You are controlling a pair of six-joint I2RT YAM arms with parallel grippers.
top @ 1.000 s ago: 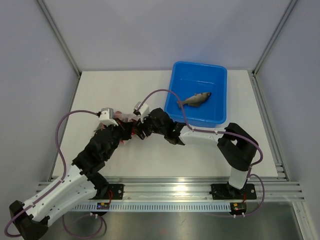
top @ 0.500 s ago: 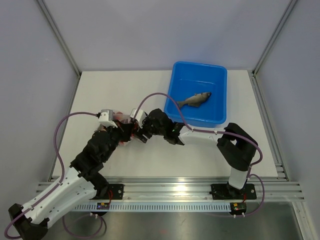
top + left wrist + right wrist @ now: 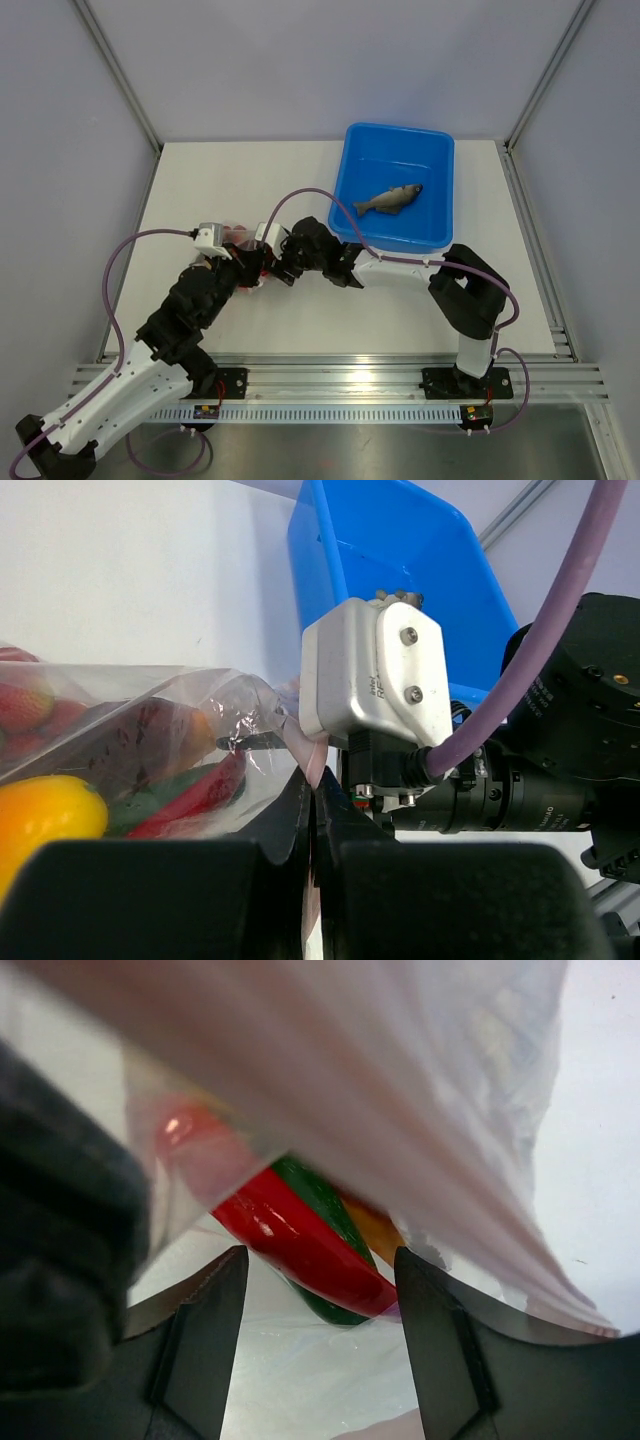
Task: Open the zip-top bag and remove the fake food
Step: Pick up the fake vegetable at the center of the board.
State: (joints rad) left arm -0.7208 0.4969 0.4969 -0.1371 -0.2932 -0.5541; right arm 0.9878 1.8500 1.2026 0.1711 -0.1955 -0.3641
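Since one second ago: both grippers barely moved.
Open table (image 3: 190,180) left of tub and in front of it; enclosure walls close behind tub.
Left gripper (image 3: 312,780): fingers pressed together on edge of zip-top bag (image 3: 150,730), left of tub's near corner.
Bag holds fake food (image 3: 45,815): orange, red and green pieces.
Right gripper (image 3: 318,1260): fingers apart, bag film around them, red pepper (image 3: 290,1245) seen past tips.
Tub holds grey fish (image 3: 388,200).
Top view: arms cover most of bag. Wrist views show its contents.
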